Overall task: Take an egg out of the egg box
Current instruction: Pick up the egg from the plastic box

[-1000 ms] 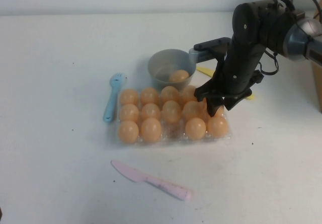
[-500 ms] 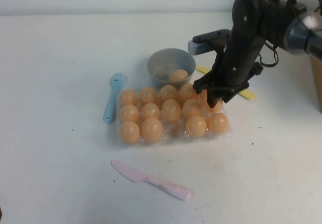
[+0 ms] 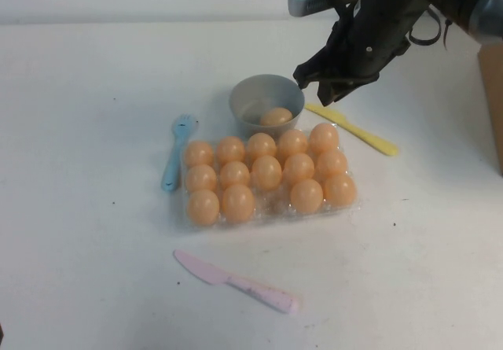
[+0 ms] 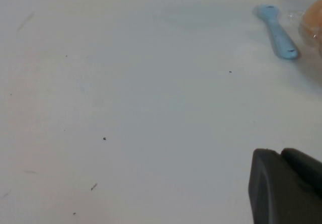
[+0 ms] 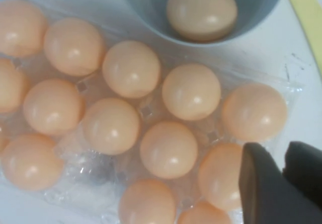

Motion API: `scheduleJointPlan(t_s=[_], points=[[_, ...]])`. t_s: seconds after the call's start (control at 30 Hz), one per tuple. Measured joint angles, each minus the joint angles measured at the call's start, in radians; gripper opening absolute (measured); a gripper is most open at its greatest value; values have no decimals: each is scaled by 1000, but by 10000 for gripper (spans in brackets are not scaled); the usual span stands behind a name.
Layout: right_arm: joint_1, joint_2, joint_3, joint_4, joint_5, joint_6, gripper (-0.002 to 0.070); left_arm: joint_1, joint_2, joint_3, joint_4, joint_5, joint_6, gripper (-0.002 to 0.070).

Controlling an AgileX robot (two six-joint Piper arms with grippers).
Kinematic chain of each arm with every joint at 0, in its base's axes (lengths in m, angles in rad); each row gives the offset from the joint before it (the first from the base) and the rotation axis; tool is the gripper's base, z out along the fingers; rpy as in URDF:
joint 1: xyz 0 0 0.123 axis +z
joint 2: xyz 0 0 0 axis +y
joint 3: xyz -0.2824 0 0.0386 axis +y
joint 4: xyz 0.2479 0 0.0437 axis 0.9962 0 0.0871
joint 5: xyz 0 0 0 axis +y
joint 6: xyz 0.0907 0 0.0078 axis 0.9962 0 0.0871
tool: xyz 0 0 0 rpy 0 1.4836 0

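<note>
Right pincer (image 3: 328,90): raised, nearly closed, empty; egg box (image 3: 351,206) below; reopen wide, descend squarely over one egg (image 3: 323,138).

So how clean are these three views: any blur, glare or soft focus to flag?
High view: even light, the right claw and arm look motion-smeared above the grey bowl. Right wrist view: eggs sharp, small highlights, glare on the egg box plastic, claw finger soft. Left wrist view: flat light, left claw blurred over the table.

Fourteen eggs (image 3: 266,172) in one egg box (image 3: 351,206) — one more in one bowl (image 3: 253,95), two knives (image 3: 236,281), one fork (image 3: 174,152)
</note>
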Motion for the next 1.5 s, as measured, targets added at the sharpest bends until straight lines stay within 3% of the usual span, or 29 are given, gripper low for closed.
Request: scheduleJointPlan(t_s=[0.1,0.27,0.37,0.67,1.5], points=[[0,2,2,20,2,-46,144,0,0,0,0,0,0,-3],[0,12,4,31,4,-70,417,0,0,0,0,0,0,-3],[0,15,35,33,4,-60,477,0,0,0,0,0,0,-3],[0,40,189,33,2,-25,435,0,0,0,0,0,0,-3],[0,38,89,-41,-1,91,430,0,0,0,0,0,0,-3]])
